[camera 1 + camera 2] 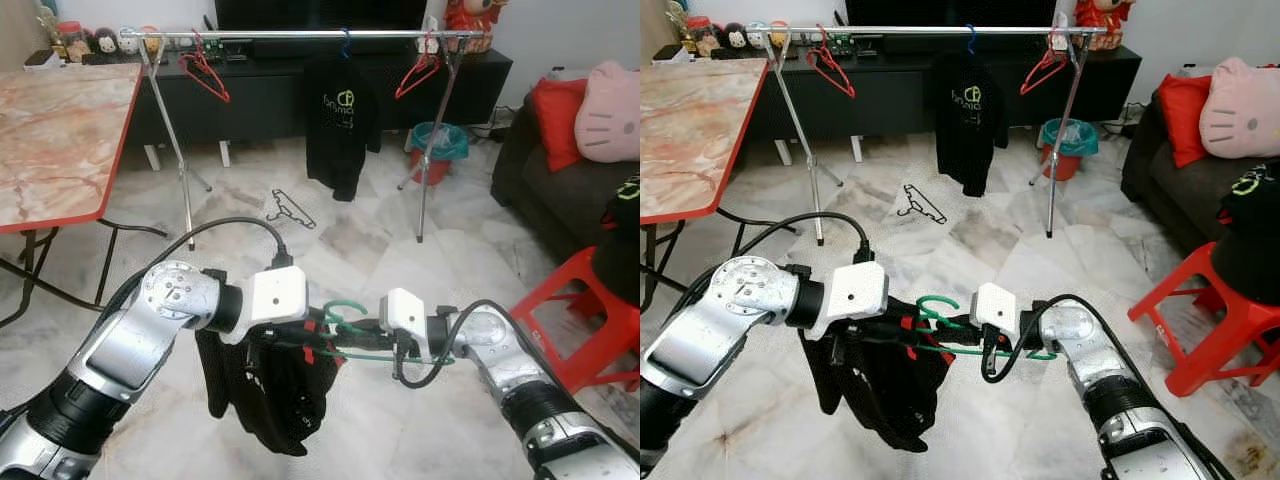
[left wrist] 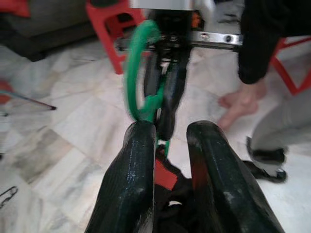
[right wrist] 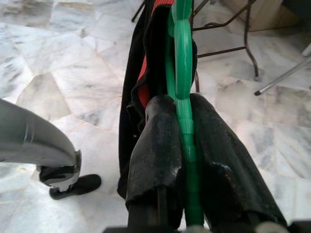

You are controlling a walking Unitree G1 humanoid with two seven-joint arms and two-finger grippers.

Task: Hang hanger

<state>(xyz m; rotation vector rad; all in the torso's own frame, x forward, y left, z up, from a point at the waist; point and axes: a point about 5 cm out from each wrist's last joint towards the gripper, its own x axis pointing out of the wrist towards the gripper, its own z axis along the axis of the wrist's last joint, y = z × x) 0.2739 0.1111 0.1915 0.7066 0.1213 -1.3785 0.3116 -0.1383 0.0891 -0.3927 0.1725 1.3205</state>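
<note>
A green hanger carries a black garment with a red collar, held low in front of me between both arms. My right gripper is shut on the hanger's green bar. My left gripper meets it from the left at the collar, its fingers open around the red and black cloth beside the hanger's hook. The clothes rail stands across the room; on it hang a black shirt and two red hangers.
A black hanger lies on the marble floor before the rail. A marble-topped table stands at left. At right are a red stool and a dark sofa. A teal bin sits by the rail's right leg. A person's bare foot is close.
</note>
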